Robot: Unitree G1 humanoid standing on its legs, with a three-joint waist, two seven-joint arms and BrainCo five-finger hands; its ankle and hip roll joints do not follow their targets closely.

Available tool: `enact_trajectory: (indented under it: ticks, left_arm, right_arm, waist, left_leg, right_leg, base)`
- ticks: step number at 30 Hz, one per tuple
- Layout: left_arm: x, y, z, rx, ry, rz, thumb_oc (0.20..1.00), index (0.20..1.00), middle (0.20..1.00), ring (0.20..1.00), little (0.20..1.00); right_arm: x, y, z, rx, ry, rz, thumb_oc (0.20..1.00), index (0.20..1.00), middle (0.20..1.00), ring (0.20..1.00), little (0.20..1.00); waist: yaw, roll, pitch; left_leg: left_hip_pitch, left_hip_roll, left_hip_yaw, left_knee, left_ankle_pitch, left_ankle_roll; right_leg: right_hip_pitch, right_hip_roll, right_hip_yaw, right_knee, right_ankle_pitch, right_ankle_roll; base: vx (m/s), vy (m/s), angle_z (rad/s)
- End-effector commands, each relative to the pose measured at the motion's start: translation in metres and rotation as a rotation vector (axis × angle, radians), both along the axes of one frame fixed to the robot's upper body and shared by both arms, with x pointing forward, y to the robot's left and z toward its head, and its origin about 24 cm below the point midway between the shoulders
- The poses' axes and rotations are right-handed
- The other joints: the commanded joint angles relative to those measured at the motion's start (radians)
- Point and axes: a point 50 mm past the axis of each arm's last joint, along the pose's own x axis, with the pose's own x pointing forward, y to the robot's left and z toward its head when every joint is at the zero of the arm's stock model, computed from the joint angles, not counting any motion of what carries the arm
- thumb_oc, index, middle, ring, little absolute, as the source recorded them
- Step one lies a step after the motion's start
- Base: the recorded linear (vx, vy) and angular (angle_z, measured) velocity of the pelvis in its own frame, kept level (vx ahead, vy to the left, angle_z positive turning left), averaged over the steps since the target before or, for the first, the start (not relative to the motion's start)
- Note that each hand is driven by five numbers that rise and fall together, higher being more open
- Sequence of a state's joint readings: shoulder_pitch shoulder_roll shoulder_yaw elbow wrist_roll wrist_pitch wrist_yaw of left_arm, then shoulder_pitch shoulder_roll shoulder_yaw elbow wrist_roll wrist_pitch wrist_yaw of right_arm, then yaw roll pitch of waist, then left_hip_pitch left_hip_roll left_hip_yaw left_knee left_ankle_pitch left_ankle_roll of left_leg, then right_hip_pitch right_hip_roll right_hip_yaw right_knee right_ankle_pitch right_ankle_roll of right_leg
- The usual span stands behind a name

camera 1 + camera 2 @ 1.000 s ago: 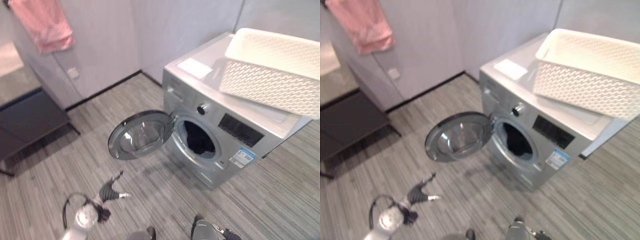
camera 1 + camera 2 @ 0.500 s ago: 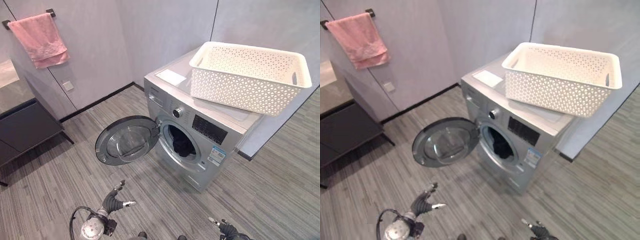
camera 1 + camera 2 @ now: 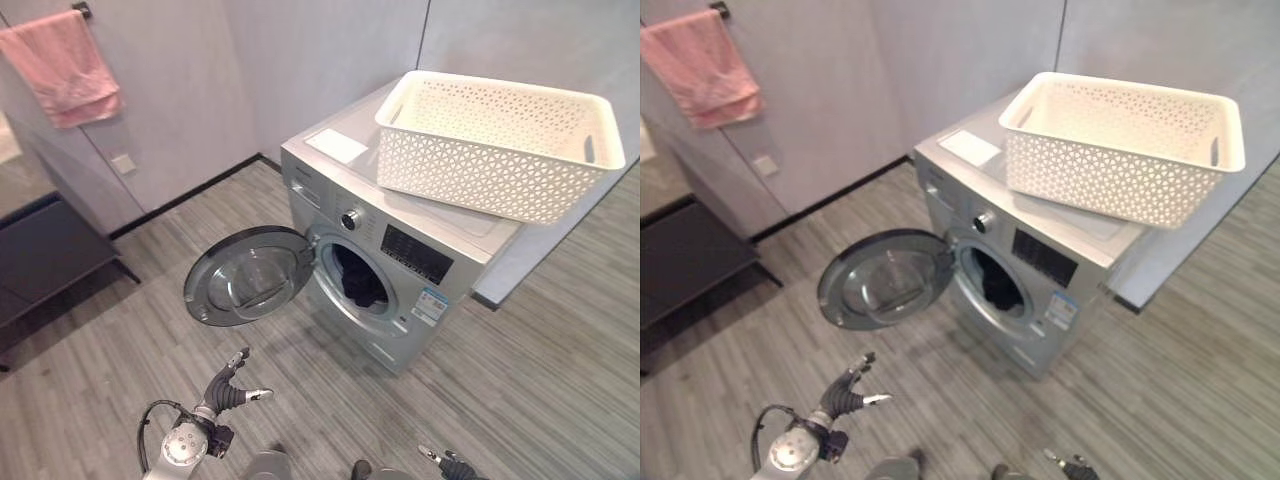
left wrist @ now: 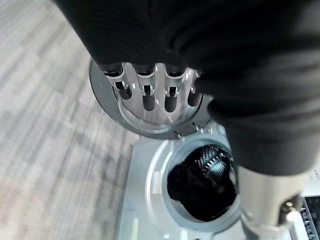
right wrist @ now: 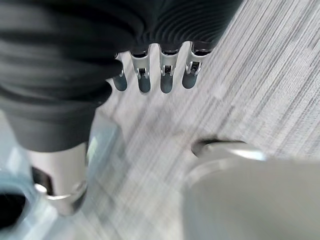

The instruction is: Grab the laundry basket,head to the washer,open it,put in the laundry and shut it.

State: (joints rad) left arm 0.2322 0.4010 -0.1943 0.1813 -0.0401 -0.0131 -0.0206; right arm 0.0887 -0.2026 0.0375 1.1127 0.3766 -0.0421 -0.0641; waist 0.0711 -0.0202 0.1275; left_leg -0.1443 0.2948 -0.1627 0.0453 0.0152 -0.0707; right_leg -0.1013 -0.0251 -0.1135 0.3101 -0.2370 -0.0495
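Both hands are hanging low as before, the left hand (image 3: 232, 385) and right hand (image 5: 155, 75) loosely spread and empty, while dark laundry (image 3: 358, 285) is sitting inside the washer (image 3: 400, 260), door (image 3: 245, 288) open, white basket (image 3: 495, 140) resting on top.

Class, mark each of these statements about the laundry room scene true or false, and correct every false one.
1. The washer door is shut. False: it hangs open, swung out to the side of the drum opening.
2. The white laundry basket sits on top of the washer. True.
3. Dark laundry lies inside the drum. True.
4. The left hand grips the basket's handle. False: it is low over the floor in front of the washer, fingers relaxed and holding nothing.
5. A pink towel hangs on the wall. True.
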Motion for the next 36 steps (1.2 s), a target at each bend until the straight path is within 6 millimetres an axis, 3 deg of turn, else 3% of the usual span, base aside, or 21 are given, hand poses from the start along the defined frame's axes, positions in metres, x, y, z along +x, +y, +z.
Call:
enact_trajectory:
  ticks: [1,4,5,6,7,8,9,10,11,12,13,15,19,21,26,27,28,29,32,35,36]
  left_arm:
    - [0.010,-0.002,0.028,-0.060,-0.146,0.008,1.000,1.000,1.000,1.000,1.000]
    - [0.011,-0.004,0.030,-0.072,-0.155,0.009,1.000,1.000,1.000,1.000,1.000]
    - [0.014,-0.007,0.033,-0.096,-0.173,0.003,1.000,1.000,1.000,1.000,1.000]
    - [0.014,-0.007,0.033,-0.096,-0.173,0.002,1.000,1.000,1.000,1.000,1.000]
    - [0.017,-0.009,0.035,-0.102,-0.186,-0.009,1.000,1.000,1.000,1.000,1.000]
    - [0.021,-0.006,0.038,-0.079,-0.198,-0.019,1.000,1.000,1.000,1.000,1.000]
    - [0.022,-0.001,0.041,-0.054,-0.206,-0.021,1.000,1.000,1.000,1.000,1.000]
    - [0.022,-0.001,0.041,-0.053,-0.207,-0.021,1.000,1.000,1.000,1.000,1.000]
    - [0.025,0.004,0.045,-0.047,-0.225,-0.004,1.000,1.000,1.000,1.000,1.000]
    - [0.025,0.004,0.046,-0.046,-0.226,-0.004,1.000,1.000,1.000,1.000,1.000]
    - [0.025,0.007,0.050,-0.036,-0.247,0.001,1.000,1.000,1.000,1.000,1.000]
    - [0.026,0.013,0.057,-0.009,-0.291,0.025,1.000,1.000,1.000,1.000,1.000]
    - [0.031,0.018,0.071,0.022,-0.388,0.072,1.000,1.000,1.000,1.000,1.000]
    - [0.035,0.024,0.091,0.024,-0.522,0.153,1.000,1.000,1.000,1.000,1.000]
    - [0.046,0.040,0.105,0.158,-0.606,0.244,1.000,1.000,1.000,1.000,1.000]
    - [0.068,0.055,0.106,0.351,-0.608,0.305,1.000,1.000,1.000,1.000,1.000]
    - [0.082,0.062,0.106,0.379,-0.591,0.355,1.000,1.000,1.000,1.000,1.000]
    - [0.083,0.062,0.107,0.378,-0.593,0.354,1.000,1.000,1.000,1.000,1.000]
    - [0.111,0.078,0.127,0.456,-0.604,0.404,1.000,1.000,1.000,1.000,1.000]
    - [0.137,0.100,0.158,0.581,-0.634,0.460,1.000,1.000,1.000,1.000,1.000]
    - [0.152,0.113,0.182,0.683,-0.656,0.490,1.000,1.000,1.000,1.000,1.000]
  right_arm:
    - [0.005,-0.009,0.003,-0.033,-0.012,0.009,1.000,1.000,1.000,1.000,1.000]
    - [0.006,-0.012,0.004,-0.040,-0.015,-0.008,1.000,1.000,1.000,1.000,1.000]
    - [0.004,-0.011,0.003,-0.025,-0.015,-0.048,1.000,1.000,1.000,1.000,1.000]
    - [0.004,-0.011,0.003,-0.024,-0.015,-0.049,1.000,1.000,1.000,1.000,1.000]
    - [0.005,-0.010,0.003,-0.017,-0.020,-0.061,1.000,1.000,1.000,1.000,1.000]
    - [0.012,-0.007,0.003,-0.004,-0.040,-0.079,1.000,1.000,1.000,1.000,1.000]
    - [0.024,0.000,0.005,0.010,-0.066,-0.076,1.000,1.000,1.000,1.000,1.000]
    - [0.025,0.000,0.005,0.011,-0.066,-0.076,1.000,1.000,1.000,1.000,1.000]
    - [0.038,0.010,0.006,0.024,-0.090,-0.028,1.000,1.000,1.000,1.000,1.000]
    - [0.039,0.011,0.006,0.024,-0.091,-0.028,1.000,1.000,1.000,1.000,1.000]
    - [0.045,0.023,0.006,0.048,-0.100,0.021,1.000,1.000,1.000,1.000,1.000]
    - [0.048,0.034,0.005,0.073,-0.104,0.061,1.000,1.000,1.000,1.000,1.000]
    - [0.043,0.052,0.001,0.114,-0.091,0.114,1.000,1.000,1.000,1.000,1.000]
    - [0.031,0.068,-0.004,0.139,-0.050,0.195,1.000,1.000,1.000,1.000,1.000]
    - [0.007,0.069,-0.010,0.133,0.027,0.223,1.000,1.000,1.000,1.000,1.000]
    - [-0.010,0.063,-0.013,0.117,0.076,0.245,1.000,1.000,1.000,1.000,1.000]
    - [-0.014,0.057,-0.013,0.101,0.093,0.262,1.000,1.000,1.000,1.000,1.000]
    - [-0.013,0.057,-0.013,0.101,0.091,0.261,1.000,1.000,1.000,1.000,1.000]
    - [-0.012,0.045,-0.011,0.070,0.093,0.281,1.000,1.000,1.000,1.000,1.000]
    - [-0.003,0.038,-0.007,0.052,0.046,0.292,1.000,1.000,1.000,1.000,1.000]
    - [0.003,0.036,-0.004,0.044,0.011,0.310,1.000,1.000,1.000,1.000,1.000]
  waist:
    - [-0.009,-0.002,-0.018]
    - [-0.008,0.007,-0.013]
    - [-0.005,0.037,-0.033]
    - [-0.004,0.035,-0.033]
    - [-0.005,0.042,-0.039]
    - [0.001,0.037,-0.047]
    - [0.013,0.044,-0.049]
    - [0.016,0.043,-0.050]
    - [0.051,0.059,-0.050]
    - [0.050,0.058,-0.051]
    - [0.056,0.064,-0.054]
    - [0.053,0.055,-0.058]
    - [0.063,0.039,-0.061]
    - [0.078,0.010,-0.071]
    - [0.058,-0.015,-0.091]
    - [0.015,-0.020,-0.106]
    - [-0.004,-0.022,-0.108]
    - [-0.003,-0.021,-0.108]
    - [-0.037,-0.028,-0.111]
    - [-0.067,-0.037,-0.091]
    - [-0.084,-0.046,-0.075]
  left_leg:
    - [-0.011,-0.024,0.004,-0.089,0.162,-0.027]
    - [-0.023,-0.030,0.006,-0.069,0.161,-0.033]
    - [-0.016,-0.066,0.027,-0.037,0.107,-0.045]
    - [-0.019,-0.071,0.028,-0.028,0.101,-0.042]
    - [-0.033,-0.135,0.047,0.053,0.050,-0.037]
    - [-0.031,-0.192,0.082,0.076,-0.004,-0.008]
    - [-0.024,-0.210,0.129,0.066,-0.030,0.016]
    - [-0.025,-0.210,0.133,0.065,-0.030,0.017]
    - [-0.021,-0.205,0.184,0.048,-0.043,0.035]
    - [-0.021,-0.205,0.184,0.046,-0.042,0.035]
    - [-0.004,-0.212,0.204,0.016,-0.036,0.048]
    - [0.021,-0.228,0.213,-0.016,-0.032,0.058]
    - [0.036,-0.246,0.212,-0.041,-0.027,0.061]
    - [0.048,-0.246,0.226,-0.051,-0.031,0.048]
    - [0.083,-0.226,0.253,-0.092,-0.013,0.030]
    - [0.110,-0.213,0.266,-0.125,0.001,0.016]
    - [0.119,-0.209,0.266,-0.129,0.000,0.011]
    - [0.116,-0.209,0.265,-0.130,0.004,0.012]
    - [0.113,-0.200,0.270,-0.133,0.007,0.004]
    - [0.098,-0.190,0.284,-0.133,0.010,0.001]
    - [0.080,-0.182,0.294,-0.133,0.013,0.001]
  right_leg:
    - [0.192,-0.047,0.015,-0.156,-0.031,0.119]
    - [0.210,-0.065,0.016,-0.159,-0.030,0.130]
    - [0.247,-0.119,0.016,-0.174,-0.010,0.165]
    - [0.250,-0.123,0.015,-0.179,-0.008,0.167]
    - [0.263,-0.194,0.010,-0.189,0.048,0.205]
    - [0.233,-0.262,0.024,-0.194,0.137,0.228]
    - [0.189,-0.298,-0.006,-0.185,0.199,0.226]
    - [0.185,-0.299,-0.002,-0.185,0.200,0.227]
    - [0.149,-0.325,-0.125,-0.163,0.222,0.211]
    - [0.149,-0.325,-0.126,-0.163,0.222,0.211]
    - [0.143,-0.308,-0.196,-0.155,0.211,0.209]
    - [0.142,-0.259,-0.177,-0.164,0.183,0.208]
    - [0.155,-0.219,-0.179,-0.208,0.156,0.209]
    - [0.208,-0.225,-0.219,-0.293,0.167,0.228]
    - [0.234,-0.214,-0.216,-0.347,0.190,0.242]
    - [0.244,-0.200,-0.202,-0.364,0.185,0.242]
    - [0.250,-0.195,-0.200,-0.371,0.184,0.243]
    - [0.248,-0.194,-0.201,-0.372,0.187,0.242]
    - [0.241,-0.187,-0.196,-0.383,0.192,0.247]
    - [0.210,-0.181,-0.170,-0.381,0.198,0.252]
    - [0.182,-0.179,-0.154,-0.381,0.204,0.255]
  base:
    - [0.24,0.344,-0.11]
    - [0.18,0.256,-0.39]
    - [0.29,0.411,-0.34]
    - [0.45,0.711,0.05]
    - [0.27,0.596,0.08]
    - [0.30,0.815,-0.09]
    - [0.14,0.519,-0.60]
    - [0.02,0.417,-0.98]
    - [-0.01,0.191,-0.92]
    - [0.01,0.326,-1.11]
    - [0.05,0.189,-0.87]
    - [0.05,0.159,-0.47]
    - [0.02,0.019,-0.14]
    - [0.03,-0.070,-0.07]
    - [0.07,-0.059,-0.07]
    - [0.09,-0.034,-0.09]
    - [0.08,-0.033,-0.02]
    - [0.00,0.000,0.00]
    - [0.00,-0.025,-0.14]
    - [-0.07,-0.032,-0.13]
    - [-0.16,-0.044,-0.37]
